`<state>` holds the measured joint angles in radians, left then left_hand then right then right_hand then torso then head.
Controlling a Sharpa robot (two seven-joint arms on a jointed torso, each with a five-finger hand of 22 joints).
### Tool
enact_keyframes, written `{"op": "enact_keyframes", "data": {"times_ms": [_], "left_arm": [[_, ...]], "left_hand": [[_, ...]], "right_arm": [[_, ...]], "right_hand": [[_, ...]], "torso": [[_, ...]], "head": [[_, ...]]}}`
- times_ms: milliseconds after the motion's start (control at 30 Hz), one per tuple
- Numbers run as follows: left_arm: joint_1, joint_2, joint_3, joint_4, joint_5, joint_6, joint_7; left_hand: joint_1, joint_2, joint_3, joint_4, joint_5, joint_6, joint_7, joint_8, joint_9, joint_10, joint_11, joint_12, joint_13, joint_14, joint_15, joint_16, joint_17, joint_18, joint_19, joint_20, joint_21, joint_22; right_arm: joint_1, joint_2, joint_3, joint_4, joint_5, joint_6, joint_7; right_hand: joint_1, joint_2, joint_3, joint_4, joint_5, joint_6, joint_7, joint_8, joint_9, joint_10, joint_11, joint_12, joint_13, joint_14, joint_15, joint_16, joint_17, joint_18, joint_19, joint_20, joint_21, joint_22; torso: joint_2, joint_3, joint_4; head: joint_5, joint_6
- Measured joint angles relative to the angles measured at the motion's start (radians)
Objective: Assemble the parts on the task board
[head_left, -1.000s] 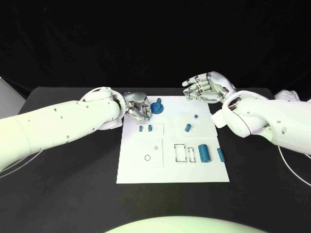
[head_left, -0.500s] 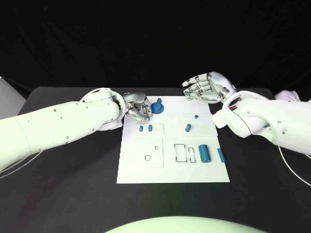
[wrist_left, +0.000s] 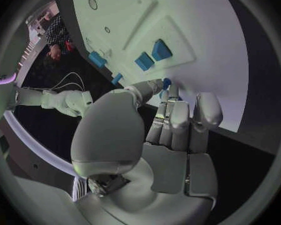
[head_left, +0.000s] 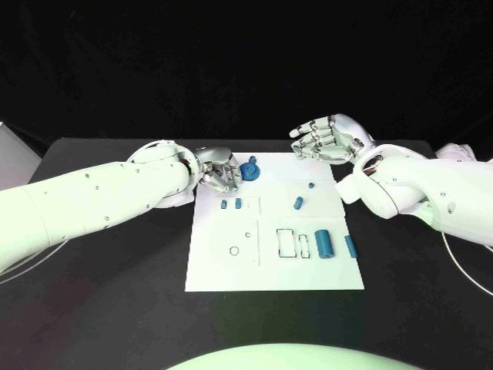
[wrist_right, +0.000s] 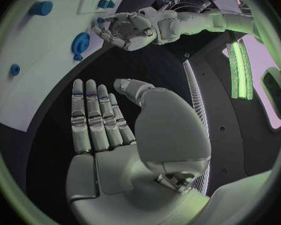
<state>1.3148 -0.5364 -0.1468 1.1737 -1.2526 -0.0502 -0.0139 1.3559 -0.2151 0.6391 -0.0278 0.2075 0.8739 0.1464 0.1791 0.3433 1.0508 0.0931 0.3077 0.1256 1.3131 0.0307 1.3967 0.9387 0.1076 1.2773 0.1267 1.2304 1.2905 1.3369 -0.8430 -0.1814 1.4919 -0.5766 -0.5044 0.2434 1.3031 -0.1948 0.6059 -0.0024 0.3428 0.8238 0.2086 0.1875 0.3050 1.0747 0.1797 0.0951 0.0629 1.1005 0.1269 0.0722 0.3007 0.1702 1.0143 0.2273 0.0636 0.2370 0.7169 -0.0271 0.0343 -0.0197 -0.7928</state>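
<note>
While my left hand [head_left: 216, 171] hangs over the task board's [head_left: 274, 270] far left corner, its curled fingers touch a small blue part [head_left: 250, 167] there; whether they grip it, I cannot tell. My right hand [head_left: 327, 139] floats beyond the board's far edge, fingers apart, holding nothing.

Task board [head_left: 219, 270] near half bare, blue parts [head_left: 336, 244] crowd its right side

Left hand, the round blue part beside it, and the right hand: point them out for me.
left hand [head_left: 218, 171]: head view, on its curled silver fingers.
round blue part [head_left: 250, 167]: head view, on its top face.
right hand [head_left: 327, 139]: head view, on the open palm.
</note>
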Motion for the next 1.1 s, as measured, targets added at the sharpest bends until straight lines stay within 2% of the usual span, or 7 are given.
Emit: {"op": "enact_keyframes", "data": {"times_ms": [433, 800, 1100], "left_arm": [[-0.001, -0.006, 0.000, 0.005, 0.002, -0.002, -0.001], [-0.003, -0.010, -0.001, 0.005, 0.002, -0.005, -0.006], [-0.003, -0.011, -0.001, 0.006, 0.005, -0.013, -0.007]], "left_hand": [[-0.012, -0.004, 0.000, 0.000, 0.000, 0.000, 0.000, 0.000, -0.002, -0.007, 0.007, -0.006, 0.001, -0.006, 0.001, -0.004, -0.012, 0.000, -0.006, 0.002, -0.010, -0.007], [-0.033, -0.025, -0.015, 0.015, 0.000, -0.008, -0.001, -0.017, -0.011, -0.063, 0.035, -0.033, 0.002, -0.050, 0.022, -0.022, -0.070, 0.000, -0.039, 0.018, -0.046, -0.035], [-0.037, -0.029, -0.024, 0.024, 0.000, -0.014, 0.000, -0.017, -0.013, -0.091, 0.041, -0.041, 0.002, -0.063, 0.027, -0.026, -0.089, 0.000, -0.043, 0.021, -0.054, -0.040]], "right_arm": [[0.000, 0.000, 0.000, -0.001, 0.000, 0.000, 0.000], [0.000, -0.001, 0.000, -0.002, 0.000, 0.000, 0.000], [0.000, -0.002, 0.000, -0.002, 0.000, 0.000, 0.000]], "right_hand": [[0.000, 0.000, 0.000, 0.000, 0.000, 0.000, 0.000, 0.000, 0.000, 0.000, 0.000, 0.000, 0.000, 0.000, 0.000, 0.000, 0.000, 0.000, 0.000, 0.000, 0.000, 0.000], [0.000, 0.000, 0.000, 0.000, 0.000, 0.000, 0.000, 0.000, 0.000, 0.000, 0.000, 0.000, 0.000, 0.000, 0.000, 0.000, 0.000, 0.000, 0.000, 0.000, 0.000, 0.000], [0.000, 0.000, 0.000, 0.000, 0.000, 0.000, 0.000, 0.000, 0.000, 0.000, 0.000, 0.000, 0.000, 0.000, 0.000, 0.000, 0.000, 0.000, 0.000, 0.000, 0.000, 0.000]], "torso": [[0.000, -0.0006, -0.0001], [0.000, -0.0006, 0.0003], [0.000, -0.0002, -0.0001]], "head": [[-0.001, 0.000], [-0.001, 0.001], [-0.001, 0.001]]}}
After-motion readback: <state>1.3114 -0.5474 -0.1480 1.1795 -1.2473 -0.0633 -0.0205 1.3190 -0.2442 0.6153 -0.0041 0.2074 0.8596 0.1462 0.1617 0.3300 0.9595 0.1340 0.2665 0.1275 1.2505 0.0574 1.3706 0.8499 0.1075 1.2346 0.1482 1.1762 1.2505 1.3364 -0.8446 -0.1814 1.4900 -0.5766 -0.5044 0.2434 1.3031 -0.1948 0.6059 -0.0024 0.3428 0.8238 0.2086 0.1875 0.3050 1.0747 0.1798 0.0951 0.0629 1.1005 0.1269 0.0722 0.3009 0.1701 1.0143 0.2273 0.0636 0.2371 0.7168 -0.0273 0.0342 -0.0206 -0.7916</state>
